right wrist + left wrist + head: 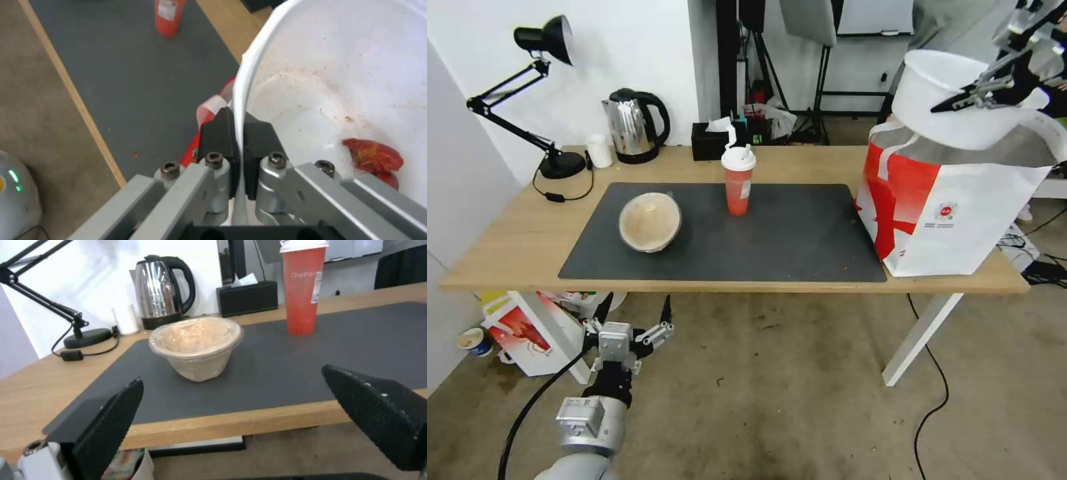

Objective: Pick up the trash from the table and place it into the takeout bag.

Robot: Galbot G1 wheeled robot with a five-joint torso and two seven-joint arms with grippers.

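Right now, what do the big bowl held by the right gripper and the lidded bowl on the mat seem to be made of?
The white bowl, pinched at its rim by the right gripper, looks like thin glossy plastic: smooth, with a sheen and smeared red residue. The tan lidded bowl looks like matte paper or pulp, its top a clear, wrinkled plastic film; I cannot be certain.

Takeout bag point(954, 220) interior hidden behind white bowl point(954, 100) (rim cropped in wrist view).
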